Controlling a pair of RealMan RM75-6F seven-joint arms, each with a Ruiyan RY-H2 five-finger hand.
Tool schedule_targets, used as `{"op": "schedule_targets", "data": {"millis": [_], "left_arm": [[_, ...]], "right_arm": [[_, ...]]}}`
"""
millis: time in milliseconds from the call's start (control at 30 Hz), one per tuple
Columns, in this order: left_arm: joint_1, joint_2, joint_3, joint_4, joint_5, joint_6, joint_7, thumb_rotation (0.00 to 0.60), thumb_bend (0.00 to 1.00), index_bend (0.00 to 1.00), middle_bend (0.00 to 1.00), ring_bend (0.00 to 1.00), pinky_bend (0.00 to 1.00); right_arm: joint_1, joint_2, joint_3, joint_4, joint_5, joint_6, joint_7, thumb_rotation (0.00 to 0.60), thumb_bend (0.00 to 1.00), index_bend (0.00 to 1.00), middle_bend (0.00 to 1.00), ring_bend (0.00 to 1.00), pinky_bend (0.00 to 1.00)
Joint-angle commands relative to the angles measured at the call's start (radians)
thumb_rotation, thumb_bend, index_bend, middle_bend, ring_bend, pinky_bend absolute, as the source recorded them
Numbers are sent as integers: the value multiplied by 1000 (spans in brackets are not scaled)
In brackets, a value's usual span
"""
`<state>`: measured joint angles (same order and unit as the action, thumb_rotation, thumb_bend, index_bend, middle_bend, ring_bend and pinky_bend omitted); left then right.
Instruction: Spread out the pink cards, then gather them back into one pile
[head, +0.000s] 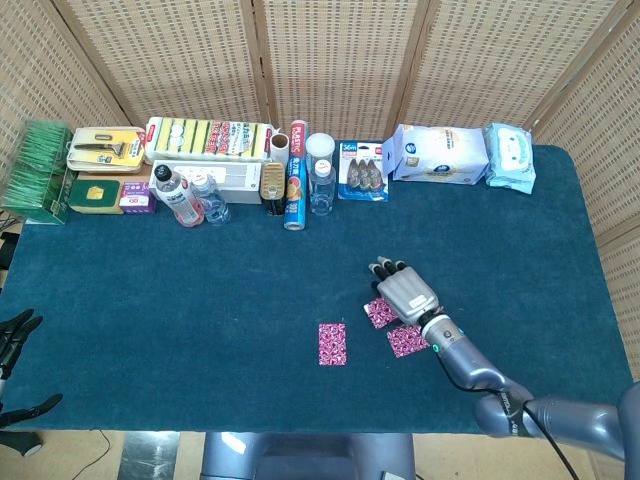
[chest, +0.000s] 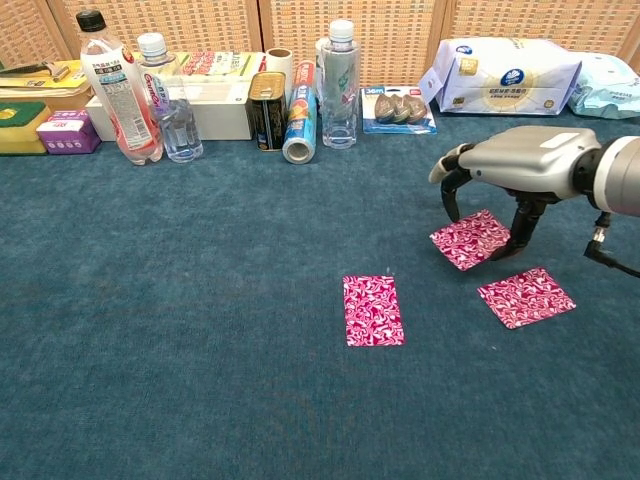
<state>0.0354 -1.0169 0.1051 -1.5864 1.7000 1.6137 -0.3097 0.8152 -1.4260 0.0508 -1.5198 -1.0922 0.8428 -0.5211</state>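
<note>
Chest view: right hand pinches one pink card apart from two others, open cloth leftward.

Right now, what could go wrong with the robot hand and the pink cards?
The right hand grips the middle pink card only by its edges, tilted off the table; it might slip and drop. The three cards lie apart, with the left pink card farthest, so gathering could miss it. Thin cards such as the right pink card lie flat on blue cloth, probably hard to lift.
</note>
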Motion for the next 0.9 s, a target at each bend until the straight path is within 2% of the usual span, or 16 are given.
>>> {"op": "schedule_targets", "data": {"millis": [33,500,900], "left_arm": [[0,-1,1,0,1,0,1,600,72,0,0,0,0],[-2,0,2,-6,2,-5,10,600,73,0,0,0,0],[-1,2,5,-1,8,-1,2,600,72,0,0,0,0]], "right_arm": [[-15,21,-9,-19,-6,14,6,600,233,435,124,79,219],[-81,95,-34,-105,-39,89,35,600,235,435,121,74,213],[-129,100,-72,-143,18,129,-45,600,251,435,108,69,221]]}}
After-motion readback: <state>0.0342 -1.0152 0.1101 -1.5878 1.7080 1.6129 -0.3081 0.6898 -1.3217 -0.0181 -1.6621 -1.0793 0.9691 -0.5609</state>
